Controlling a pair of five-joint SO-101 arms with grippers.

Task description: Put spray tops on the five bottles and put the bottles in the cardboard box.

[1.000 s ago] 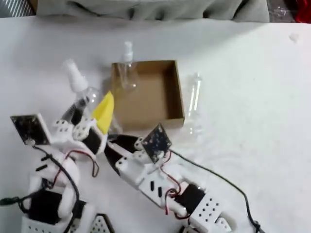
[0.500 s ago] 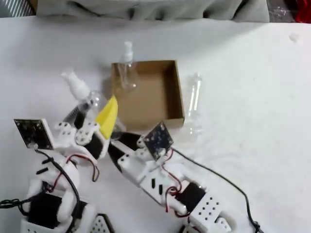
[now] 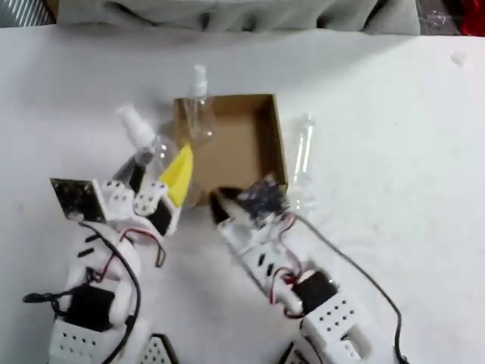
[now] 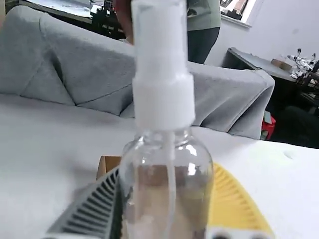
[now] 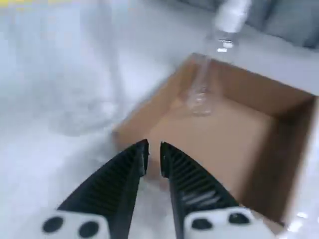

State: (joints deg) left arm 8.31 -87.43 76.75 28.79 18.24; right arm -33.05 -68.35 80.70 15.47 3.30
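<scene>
A clear bottle [image 3: 151, 148] fitted w/ a white spray top [image 3: 133, 121] is held clamped in the L jaws, one grey and one yellow, at the end of the L arm [image 3: 106, 227]. In the high view it is seen tilted, top pointed to the far L, just outside the L wall of the box [image 3: 235, 152]. In the L wrist view its clear body is seen wedged btw. both jaws, w/ the pump tube visible inside and a grey sofa [image 4: 60, 64] behind.

A 2nd bottle [image 3: 198, 114], also capped w/ a spray top, is propped in the box's far L corner. Its base is set on the box floor and it is leaned against the wall, top raised above the rim.

The R jaws, black, are drawn almost together w/ a thin slit left at the tips; nothing is gripped btw. them. They are poised at the box's near wall, by its L corner, at the end of the R arm [image 3: 280, 265].

A 3rd bottle [image 3: 301, 155], bare-necked, is laid on the white tabletop [image 3: 394, 152] just R of the box, alongside its R wall, neck turned to the far side.
</scene>
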